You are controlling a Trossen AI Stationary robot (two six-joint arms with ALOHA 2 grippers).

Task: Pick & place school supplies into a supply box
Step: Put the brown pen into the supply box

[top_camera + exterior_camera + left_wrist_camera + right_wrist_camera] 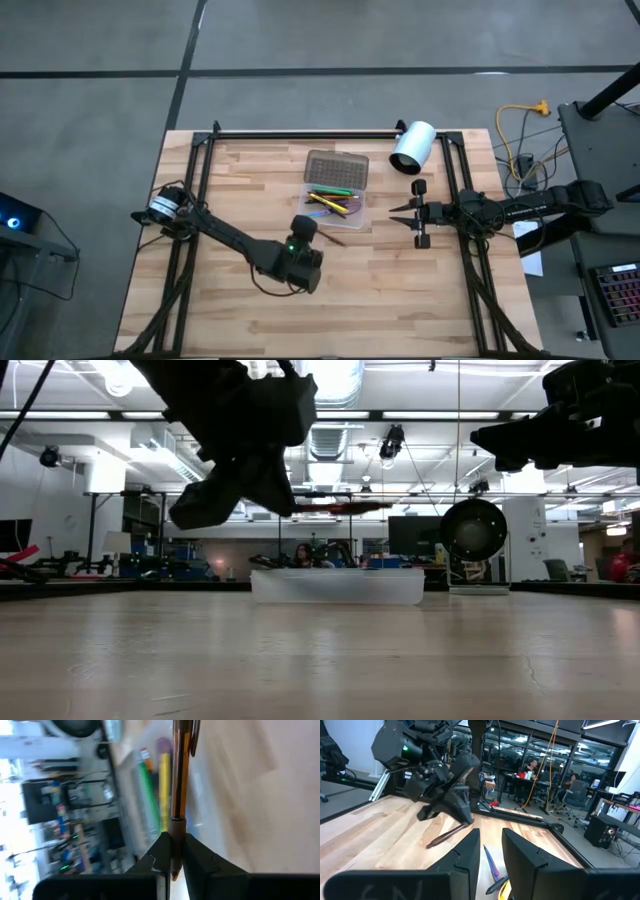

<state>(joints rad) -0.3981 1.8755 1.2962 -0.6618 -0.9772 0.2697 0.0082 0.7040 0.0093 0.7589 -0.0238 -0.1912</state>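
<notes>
The supply box, a translucent case with its grey lid folded back toward the far edge, rests on the table's middle. Green, yellow and orange pencils lie in it. My left gripper hovers just near of the box, shut on a dark brown pen. In the left wrist view the pen reaches forward over the pencils in the box. My right gripper waits open at the table's right side, pointing toward the box. My left gripper pinches the brown pen between its two fingers near one end. The pen runs straight out ahead of the fingers, in line with them. It is lifted clear of the table, about level in the low view, higher than the box.
A white cylinder lies at the table's far right, by the black frame rail. Bare wood lies near of the box. Beyond the table people sit at desks.
</notes>
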